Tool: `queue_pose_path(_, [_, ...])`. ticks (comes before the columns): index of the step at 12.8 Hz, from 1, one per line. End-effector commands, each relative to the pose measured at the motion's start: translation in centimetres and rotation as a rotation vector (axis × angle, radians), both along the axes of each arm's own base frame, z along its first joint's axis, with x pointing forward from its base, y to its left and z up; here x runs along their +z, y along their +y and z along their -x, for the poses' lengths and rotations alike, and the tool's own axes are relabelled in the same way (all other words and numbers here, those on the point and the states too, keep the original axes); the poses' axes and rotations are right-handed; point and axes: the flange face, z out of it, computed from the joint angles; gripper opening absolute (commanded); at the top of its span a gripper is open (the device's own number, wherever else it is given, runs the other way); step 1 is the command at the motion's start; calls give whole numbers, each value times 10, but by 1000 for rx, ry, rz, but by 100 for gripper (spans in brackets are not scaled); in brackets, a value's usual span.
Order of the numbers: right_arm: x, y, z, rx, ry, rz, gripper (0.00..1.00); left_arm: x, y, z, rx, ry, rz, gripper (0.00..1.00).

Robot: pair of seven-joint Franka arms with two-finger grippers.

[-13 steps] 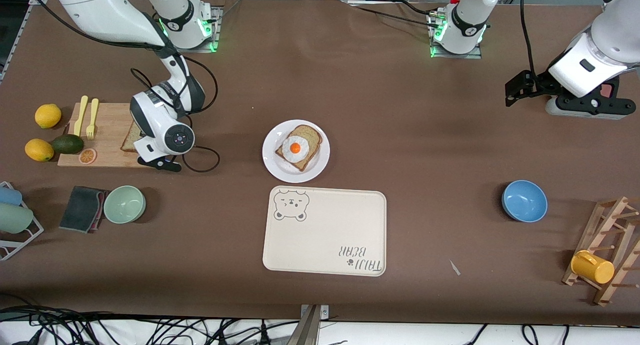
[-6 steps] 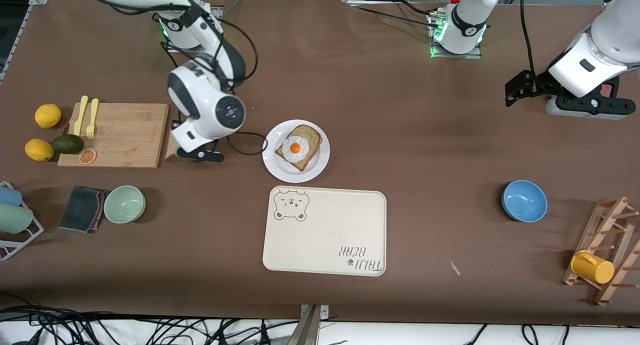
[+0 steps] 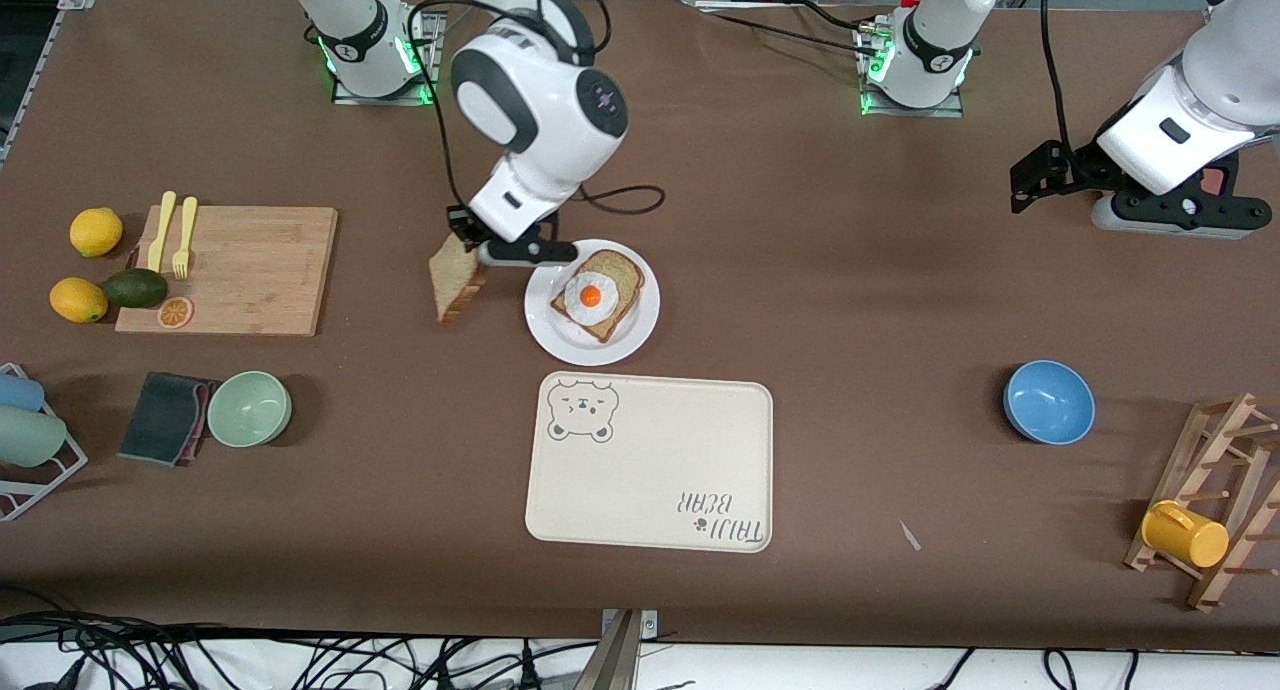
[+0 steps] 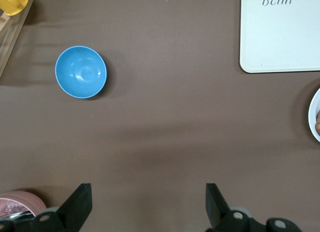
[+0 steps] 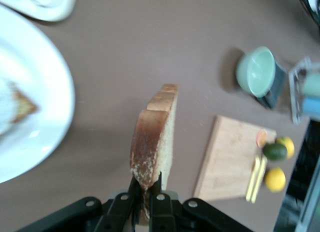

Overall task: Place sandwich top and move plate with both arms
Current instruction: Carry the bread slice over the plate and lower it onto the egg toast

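My right gripper (image 3: 472, 247) is shut on the sandwich top (image 3: 456, 282), a plain brown bread slice that hangs on edge in the air, over the table just beside the plate on the right arm's side. In the right wrist view the fingers (image 5: 146, 192) pinch the slice's crust (image 5: 154, 134). The white plate (image 3: 560, 344) sits mid-table with the egg-topped slice (image 3: 597, 293) on it; its rim shows in the right wrist view (image 5: 50, 97). My left gripper (image 3: 1030, 178) waits open and empty at the left arm's end; its view (image 4: 146, 207) shows bare table between the fingers.
The cream bear-print tray (image 3: 650, 460) lies nearer the camera than the plate. A wooden cutting board (image 3: 240, 270) with forks, lemons and an avocado is at the right arm's end, with a green bowl (image 3: 249, 408). A blue bowl (image 3: 1048, 401) and mug rack (image 3: 1210, 505) are at the left arm's end.
My right arm has lifted the bread slice off the cutting board and carried it toward the plate. The left arm has not moved.
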Motion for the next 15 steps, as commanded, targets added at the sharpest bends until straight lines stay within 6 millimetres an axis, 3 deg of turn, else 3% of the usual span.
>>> queue_pose_path(1, [-7,45,17,202,-26,-7,0,6,2,-3,-10,0,-11,100])
queue_pose_path(4, [-31,96,65,372,-51,9,0,6,2,-3,-7,0,-11,100])
queue_pose_path(6, [-53,117,85,478,-83,62,0,6,2,-3,-7,0,-11,100])
queue_pose_path(12, [-99,133,99,593,-102,109,0,6,1,-3,-7,0,-10,100])
queue_pose_path(15, [-108,134,99,575,-102,105,0,6,2,-3,-7,0,-11,100])
